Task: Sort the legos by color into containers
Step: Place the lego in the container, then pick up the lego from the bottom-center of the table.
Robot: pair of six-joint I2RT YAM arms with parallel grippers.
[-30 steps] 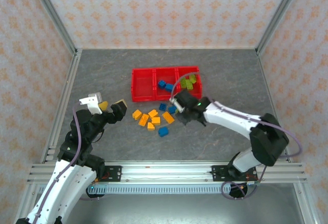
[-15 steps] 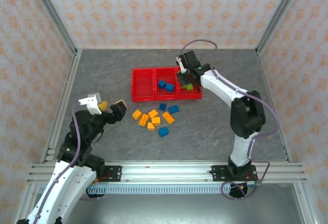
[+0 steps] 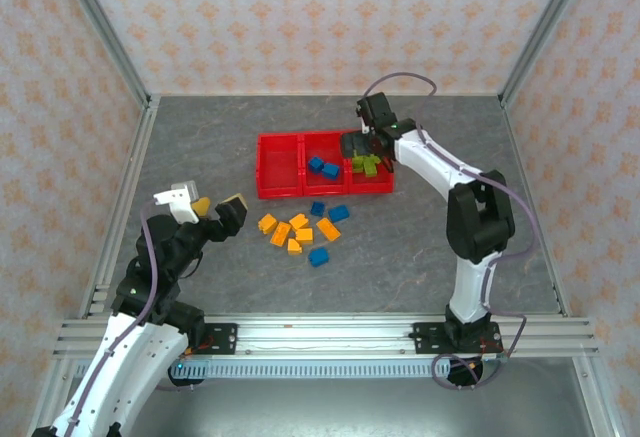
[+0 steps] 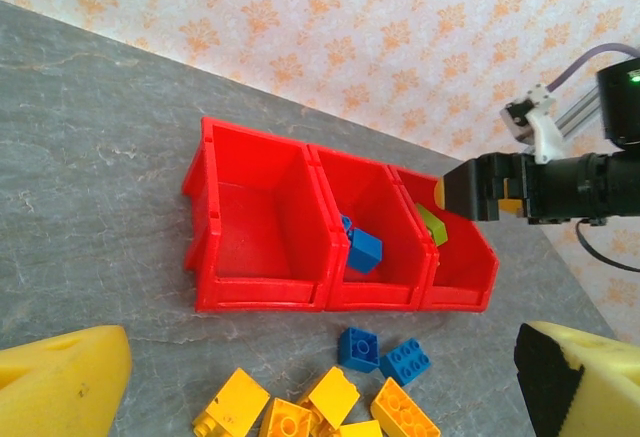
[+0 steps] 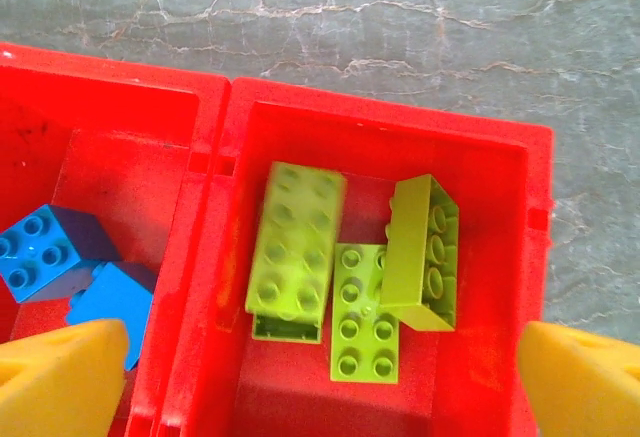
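Worktop (image 3: 200, 137), grey and veined, carries everything, and both arms are bolted at its near edge. The right arm (image 3: 440, 167) stretches far out to the back. The left arm (image 3: 150, 277) is folded low on its own side, well apart from the work; I judge it is held there to leave its partner room.

The containers (image 3: 280, 169) sit in a joined red row toward the back, within easy reach of the right arm. The left-hand one holds nothing, which suggests it is kept for orange.

The right pincer (image 3: 358, 145) hangs just above the right-hand container, spread wide with nothing between its fingers, the posture of a drop-off into the green compartment. The left pincer (image 3: 217, 205) is likewise released and empty, pointing toward the loose pile.

Three green legos (image 5: 296, 247) lie jumbled together, one tipped on its side, in the right-hand container, directly under the right pincer. Two blue legos (image 5: 40, 252) rest in the middle one. The orange legos (image 3: 295, 229) are clustered on the worktop just in front of the row, with three loose blue bricks (image 3: 339, 213) around them. By my reckoning the green is done, the blue is part sorted and the orange not yet begun.
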